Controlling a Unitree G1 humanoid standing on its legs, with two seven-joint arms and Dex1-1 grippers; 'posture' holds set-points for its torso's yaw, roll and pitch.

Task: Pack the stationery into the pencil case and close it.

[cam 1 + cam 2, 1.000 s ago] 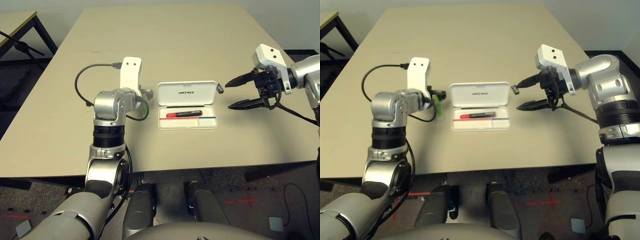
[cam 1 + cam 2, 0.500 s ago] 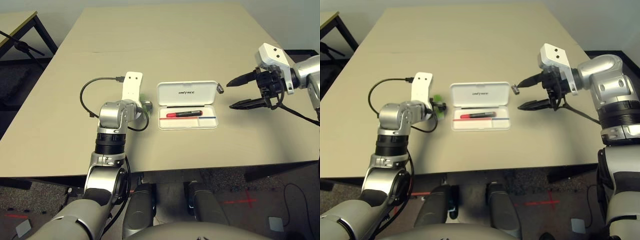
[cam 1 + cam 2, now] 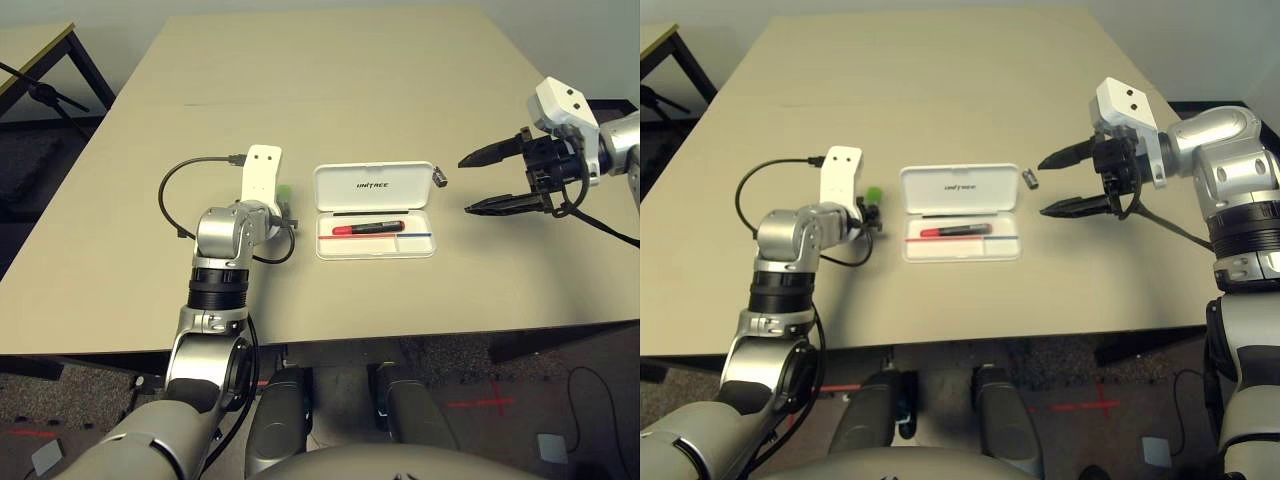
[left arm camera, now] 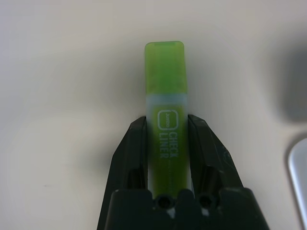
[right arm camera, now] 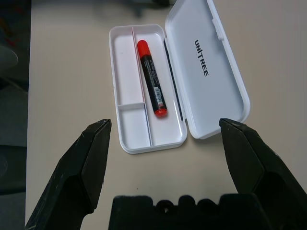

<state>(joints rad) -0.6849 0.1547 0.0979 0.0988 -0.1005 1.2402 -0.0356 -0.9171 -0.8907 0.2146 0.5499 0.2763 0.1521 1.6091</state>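
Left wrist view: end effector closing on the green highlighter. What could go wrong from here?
1. The left end effector grips the green highlighter around its middle, with the cap end sticking out past the fingers, so it may pivot when lifted.
2. The red marker already lies in the pencil case; the highlighter could land across it and block the lid.

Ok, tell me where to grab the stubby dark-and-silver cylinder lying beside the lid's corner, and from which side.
Take the cylinder from above with the open right gripper, which hangs just beside it. It lies low on the table, close to the corner of the pencil case lid, so a sideways approach from the case side looks blocked. Probably set the fingers on its near and far ends, clear of the lid.
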